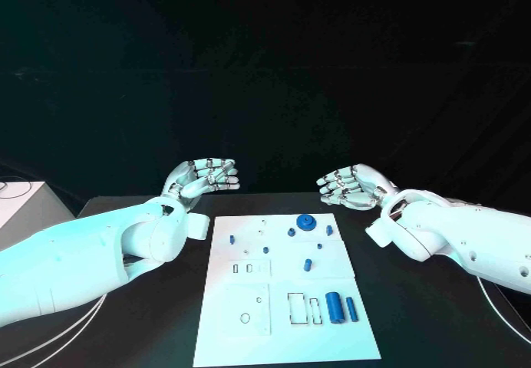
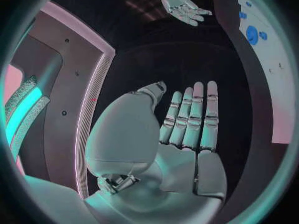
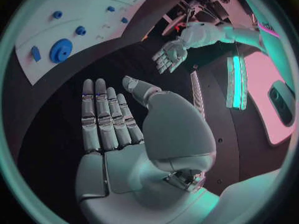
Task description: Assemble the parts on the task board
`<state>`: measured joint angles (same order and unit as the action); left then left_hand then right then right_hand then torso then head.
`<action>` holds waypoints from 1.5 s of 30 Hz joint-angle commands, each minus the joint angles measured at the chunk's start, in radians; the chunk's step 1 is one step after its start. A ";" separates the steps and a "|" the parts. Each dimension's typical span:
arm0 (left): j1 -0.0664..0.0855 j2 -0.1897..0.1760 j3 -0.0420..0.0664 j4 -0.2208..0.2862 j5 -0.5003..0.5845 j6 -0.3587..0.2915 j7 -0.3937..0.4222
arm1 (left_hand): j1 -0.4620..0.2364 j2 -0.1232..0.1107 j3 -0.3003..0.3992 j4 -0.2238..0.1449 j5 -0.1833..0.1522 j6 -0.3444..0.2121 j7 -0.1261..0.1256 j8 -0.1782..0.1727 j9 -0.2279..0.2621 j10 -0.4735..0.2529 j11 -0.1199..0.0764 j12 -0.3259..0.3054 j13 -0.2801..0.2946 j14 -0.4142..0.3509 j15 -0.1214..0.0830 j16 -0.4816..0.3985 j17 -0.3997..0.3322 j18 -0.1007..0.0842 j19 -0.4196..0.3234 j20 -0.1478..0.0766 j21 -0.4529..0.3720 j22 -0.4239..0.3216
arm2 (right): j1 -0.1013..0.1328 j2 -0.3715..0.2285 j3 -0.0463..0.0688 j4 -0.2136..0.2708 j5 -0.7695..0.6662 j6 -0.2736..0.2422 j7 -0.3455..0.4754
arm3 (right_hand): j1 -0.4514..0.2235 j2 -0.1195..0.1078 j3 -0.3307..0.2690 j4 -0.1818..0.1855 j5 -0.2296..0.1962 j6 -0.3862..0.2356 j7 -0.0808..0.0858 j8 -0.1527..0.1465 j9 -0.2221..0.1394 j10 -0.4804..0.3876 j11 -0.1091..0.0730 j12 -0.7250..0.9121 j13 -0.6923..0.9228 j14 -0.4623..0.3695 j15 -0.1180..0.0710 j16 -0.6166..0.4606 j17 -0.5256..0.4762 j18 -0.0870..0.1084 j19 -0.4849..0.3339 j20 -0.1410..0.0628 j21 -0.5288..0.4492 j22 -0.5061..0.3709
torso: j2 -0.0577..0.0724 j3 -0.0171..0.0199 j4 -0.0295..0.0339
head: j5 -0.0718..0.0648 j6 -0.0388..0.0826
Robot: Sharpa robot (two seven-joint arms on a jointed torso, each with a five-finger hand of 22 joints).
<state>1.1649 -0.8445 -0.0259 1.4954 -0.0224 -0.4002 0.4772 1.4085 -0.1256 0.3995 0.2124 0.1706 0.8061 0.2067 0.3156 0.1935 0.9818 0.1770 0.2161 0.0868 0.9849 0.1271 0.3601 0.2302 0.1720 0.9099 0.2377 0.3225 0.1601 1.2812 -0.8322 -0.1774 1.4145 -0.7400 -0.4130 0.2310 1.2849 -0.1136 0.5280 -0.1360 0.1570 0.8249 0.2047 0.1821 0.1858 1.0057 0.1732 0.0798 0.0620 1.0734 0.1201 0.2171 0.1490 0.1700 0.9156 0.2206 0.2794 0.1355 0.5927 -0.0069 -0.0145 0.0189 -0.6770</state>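
Note:
The white task board (image 1: 249,299) lies in the middle of the black table. A round blue disc (image 1: 308,223) and small blue pegs (image 1: 308,265) stand on its far half. Two blue cylinders (image 1: 334,307) lie near its front right. My left hand (image 1: 202,180) hovers above the table's far edge, left of the board, fingers spread and holding nothing; it appears again as the left hand (image 2: 184,129). My right hand (image 1: 352,188) hovers beyond the board's far right corner, fingers apart and empty, seen also as the right hand (image 3: 109,119). The blue disc (image 3: 61,50) shows on the board (image 3: 99,15).
A white box (image 1: 22,203) stands off the table at the far left. Bare black table (image 1: 420,314) lies on both sides of the board.

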 commanded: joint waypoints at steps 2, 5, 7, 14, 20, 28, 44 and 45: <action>0.003 -0.032 0.001 0.047 0.001 0.118 0.012 | 0.001 -0.024 0.029 -0.017 -0.006 0.009 0.025 0.007 0.003 0.016 -0.006 -0.002 -0.006 0.027 -0.010 0.038 0.030 0.011 0.025 -0.014 0.032 0.015 | 0.010 0.006 0.001 0.009 -0.376 0.056 -0.135 | 0.026 -0.021 -0.044 -0.014 0.006 0.166 -0.026 0.014 0.002 0.191 -0.066 -0.017 0.002 0.322 -0.099 0.165 0.139 0.008 0.180 -0.116 0.304 0.181 | 0.030 0.0010 0.0056 | -0.005 0.007; 0.003 -0.053 0.001 0.077 -0.017 0.140 0.019 | -0.016 -0.041 0.030 -0.016 -0.008 0.006 0.025 0.008 0.004 0.017 -0.005 -0.008 -0.010 0.018 -0.009 0.047 0.043 0.008 0.022 -0.015 0.041 0.020 | 0.016 0.010 0.001 0.016 -0.471 0.062 -0.179 | 0.013 -0.029 -0.040 -0.004 -0.001 0.185 -0.034 0.007 0.000 0.223 -0.079 -0.014 0.005 0.402 -0.115 0.265 0.213 0.011 0.217 -0.127 0.385 0.233 | 0.043 0.0018 0.0104 | -0.007 0.005; 0.004 -0.066 0.001 0.100 -0.027 0.145 0.022 | -0.031 -0.053 0.025 -0.016 -0.008 0.002 0.026 0.009 0.005 0.008 -0.002 -0.015 -0.013 -0.011 -0.003 0.047 0.050 0.008 0.021 -0.014 0.049 0.024 | 0.021 0.015 0.001 0.020 -0.532 0.066 -0.210 | 0.004 -0.039 -0.017 0.006 -0.004 0.198 -0.039 0.000 0.001 0.239 -0.086 -0.017 0.006 0.409 -0.121 0.358 0.285 0.012 0.224 -0.132 0.432 0.269 | 0.049 0.0020 0.0118 | -0.008 0.004; 0.003 -0.094 0.001 0.166 -0.037 0.144 0.021 | -0.047 -0.060 0.025 -0.038 -0.008 -0.006 0.023 0.021 0.012 0.004 -0.004 -0.017 -0.011 -0.065 -0.007 0.180 0.143 0.006 0.034 -0.023 0.133 0.072 | 0.031 0.039 0.001 0.029 -0.702 0.068 -0.298 | -0.023 -0.089 0.031 0.050 -0.011 0.212 -0.048 -0.015 0.019 0.262 -0.093 -0.016 0.015 0.403 -0.123 0.757 0.624 -0.027 0.328 -0.132 0.705 0.595 | 0.083 -0.0015 0.0212 | -0.018 0.013; 0.003 -0.111 0.001 0.213 -0.037 0.139 0.016 | -0.061 -0.063 0.038 -0.064 -0.009 -0.012 0.019 0.035 0.020 0.002 -0.009 0.003 -0.005 -0.135 -0.015 0.384 0.251 0.005 0.008 -0.035 0.280 0.166 | 0.033 0.069 0.001 0.023 -0.785 0.072 -0.342 | -0.033 -0.120 0.042 0.075 -0.005 0.204 -0.048 -0.020 0.035 0.225 -0.087 -0.017 0.013 0.426 -0.116 0.981 0.856 -0.067 0.426 -0.128 0.902 0.858 | 0.104 -0.0030 0.0278 | -0.023 0.018; 0.004 -0.123 0.002 0.236 -0.037 0.134 0.011 | -0.071 -0.064 0.049 -0.075 -0.009 -0.016 0.018 0.042 0.023 -0.003 -0.011 0.013 -0.004 -0.152 -0.018 0.476 0.279 0.007 -0.016 -0.037 0.382 0.232 | 0.032 0.102 0.001 0.012 -0.823 0.084 -0.366 | -0.040 -0.136 0.033 0.100 -0.006 0.193 -0.044 -0.024 0.048 0.191 -0.080 -0.016 0.015 0.436 -0.110 1.101 0.984 -0.090 0.480 -0.117 1.013 1.010 | 0.125 -0.0037 0.0325 | -0.025 0.019; 0.005 -0.125 0.005 0.242 -0.037 0.141 0.002 | -0.075 -0.064 0.054 -0.080 -0.009 -0.019 0.020 0.043 0.023 -0.018 -0.008 0.011 -0.007 -0.171 -0.015 0.496 0.279 0.007 -0.034 -0.036 0.418 0.256 | 0.024 0.139 0.001 -0.007 -0.874 0.124 -0.400 | -0.040 -0.137 0.023 0.117 -0.007 0.196 -0.045 -0.022 0.058 0.178 -0.079 -0.015 0.017 0.433 -0.109 1.128 1.002 -0.098 0.498 -0.112 1.052 1.064 | 0.146 -0.0054 0.0390 | -0.017 0.028; 0.005 -0.126 0.005 0.242 -0.038 0.142 0.002 | -0.076 -0.064 0.054 -0.080 -0.009 -0.020 0.020 0.043 0.023 -0.019 -0.007 0.010 -0.007 -0.171 -0.015 0.497 0.279 0.007 -0.035 -0.035 0.419 0.257 | 0.023 0.140 0.001 -0.008 -0.877 0.128 -0.402 | -0.040 -0.137 0.023 0.117 -0.007 0.196 -0.045 -0.022 0.058 0.178 -0.079 -0.015 0.017 0.433 -0.109 1.128 1.002 -0.098 0.498 -0.112 1.052 1.064 | 0.147 -0.0052 0.0388 | -0.017 0.028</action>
<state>1.1687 -0.9699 -0.0220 1.7343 -0.0526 -0.2826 0.4767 1.3448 -0.1895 0.4527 0.1390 0.1661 0.7933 0.2015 0.3542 0.2154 0.9695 0.1693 0.2237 0.0811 0.8207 0.1121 0.8507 0.5102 0.1697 0.8805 0.2020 0.7383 0.4164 1.3063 -0.6943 -0.1767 1.4089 -1.5729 -0.3222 -0.1477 1.2439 -0.2440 0.5504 -0.0275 0.1532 1.0193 0.1634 0.1602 0.2428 1.1906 0.0957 0.0655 0.0782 1.4649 0.0052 1.3408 1.1497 0.0917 1.4059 0.1070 1.3274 1.1990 0.7351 -0.0116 0.0235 0.0003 -0.6507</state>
